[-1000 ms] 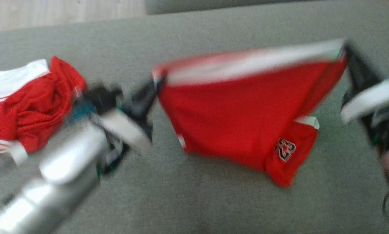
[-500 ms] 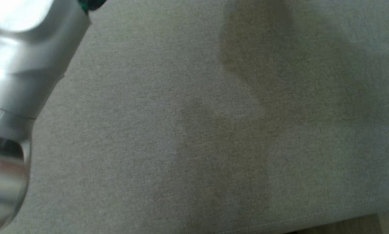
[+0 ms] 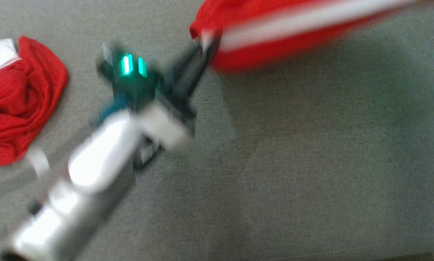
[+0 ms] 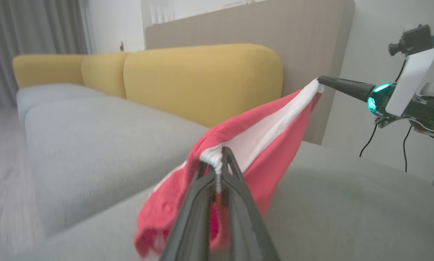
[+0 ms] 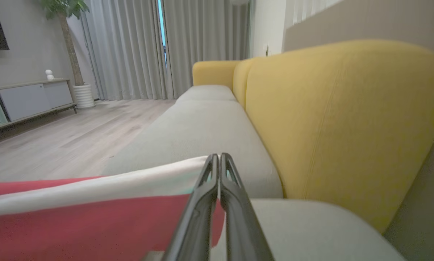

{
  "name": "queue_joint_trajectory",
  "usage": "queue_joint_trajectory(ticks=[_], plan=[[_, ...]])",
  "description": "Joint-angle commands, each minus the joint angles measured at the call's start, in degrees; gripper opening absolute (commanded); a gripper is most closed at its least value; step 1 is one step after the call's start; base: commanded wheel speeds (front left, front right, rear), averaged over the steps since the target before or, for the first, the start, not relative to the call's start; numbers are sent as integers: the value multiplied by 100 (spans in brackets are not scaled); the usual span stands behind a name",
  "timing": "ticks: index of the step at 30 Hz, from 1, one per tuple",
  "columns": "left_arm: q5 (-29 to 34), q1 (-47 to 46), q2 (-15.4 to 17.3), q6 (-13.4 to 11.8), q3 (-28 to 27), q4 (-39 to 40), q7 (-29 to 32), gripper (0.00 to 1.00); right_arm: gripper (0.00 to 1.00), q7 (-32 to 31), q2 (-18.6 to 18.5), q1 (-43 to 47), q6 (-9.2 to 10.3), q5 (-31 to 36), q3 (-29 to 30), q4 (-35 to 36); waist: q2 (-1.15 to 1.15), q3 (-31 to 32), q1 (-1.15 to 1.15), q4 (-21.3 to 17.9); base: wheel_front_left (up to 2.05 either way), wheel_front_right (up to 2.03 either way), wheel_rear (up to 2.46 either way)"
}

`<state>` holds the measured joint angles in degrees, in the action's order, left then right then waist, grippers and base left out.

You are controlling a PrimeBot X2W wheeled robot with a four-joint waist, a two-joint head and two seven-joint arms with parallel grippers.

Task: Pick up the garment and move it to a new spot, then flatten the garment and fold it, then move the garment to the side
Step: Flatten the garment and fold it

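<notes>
The garment (image 3: 293, 32) is a pair of red shorts with a white waistband, stretched in the air between both grippers above the grey sofa seat (image 3: 293, 163). In the blurred head view my left gripper (image 3: 204, 43) is shut on its left corner. The left wrist view shows that gripper (image 4: 220, 161) pinching the bunched white band, with the red cloth (image 4: 267, 145) hanging below. It also shows my right gripper (image 4: 320, 80) clamped on the far corner. In the right wrist view the right gripper (image 5: 218, 159) is shut on the band's end, and the garment (image 5: 94, 217) runs off to the left.
Another red and white garment (image 3: 21, 98) lies crumpled on the seat at the left. The yellow sofa backrest (image 5: 340, 116) rises behind the seat. Wooden floor (image 5: 57, 145), a low cabinet (image 5: 28, 99) and curtains lie beyond the sofa.
The head camera swung down and back, so the whole picture has shifted. Both grippers keep their hold on the waistband. The shorts' lower part with the number patch is now out of frame.
</notes>
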<state>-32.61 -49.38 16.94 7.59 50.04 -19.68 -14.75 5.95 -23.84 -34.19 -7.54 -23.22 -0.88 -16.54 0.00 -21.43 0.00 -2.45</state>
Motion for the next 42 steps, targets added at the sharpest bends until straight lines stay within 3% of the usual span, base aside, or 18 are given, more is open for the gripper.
queue_joint_trajectory(ticks=[1,12,17,21,27,37,42], plan=[[158,486,180,-11,-372,385,-24,0,0,-71,72,541,5,-36,143,514,0,171,0,63,0,0,0],[623,3235,123,-10,-574,963,-24,0,0,-845,761,3414,5,-32,716,2175,0,918,0,160,0,0,0],[560,4008,120,-10,-619,1020,-25,0,0,-1250,929,4404,5,-84,1062,3026,0,1271,0,245,0,0,0],[237,4176,245,-10,-313,1111,-17,0,0,-1536,1021,4853,5,-45,1440,3633,0,1421,0,410,0,0,0],[-715,3506,54,-10,-54,1369,137,0,0,-1780,944,4272,5,63,1565,3557,0,1243,0,653,0,0,0],[-2450,2050,-707,-10,-459,497,435,0,0,-1923,285,2042,5,257,726,1955,0,541,0,1010,0,0,0],[-2874,1590,-905,-10,-517,-95,479,0,0,-2033,-8,1061,5,364,162,1150,0,276,0,1098,0,0,0]])
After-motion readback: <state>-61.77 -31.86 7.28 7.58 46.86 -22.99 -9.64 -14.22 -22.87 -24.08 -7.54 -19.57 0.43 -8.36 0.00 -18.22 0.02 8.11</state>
